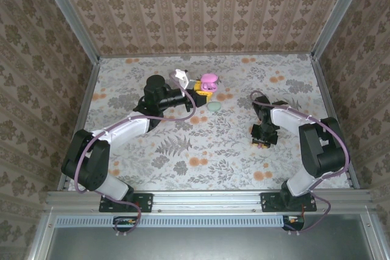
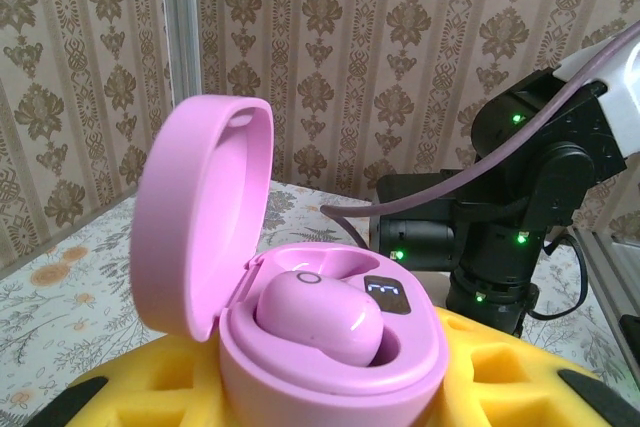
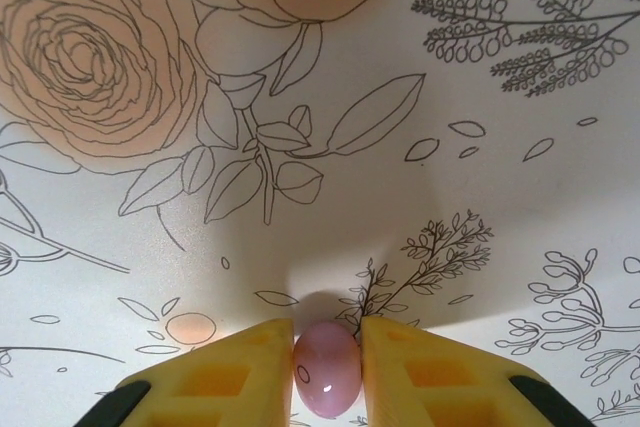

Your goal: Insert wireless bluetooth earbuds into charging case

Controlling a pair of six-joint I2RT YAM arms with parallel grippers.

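The pink charging case (image 2: 330, 357) sits between the yellow fingers (image 2: 510, 367) of my left gripper (image 2: 330, 402), which is shut on it. Its lid (image 2: 205, 217) stands open to the left. One pink earbud (image 2: 320, 317) lies in a well of the case, beside a small lit display. In the top view the case (image 1: 209, 80) is at the back middle of the table with the left gripper (image 1: 204, 91) under it. My right gripper (image 3: 326, 362) points down at the table, its yellow fingers (image 3: 230, 377) shut on a second pink earbud (image 3: 326, 372). That right gripper (image 1: 262, 140) is right of centre.
A pale green oval object (image 1: 214, 106) lies on the floral tablecloth (image 1: 201, 144) just in front of the left gripper. Patterned walls and metal posts (image 1: 320, 41) enclose the table. The right arm (image 2: 500, 217) shows behind the case.
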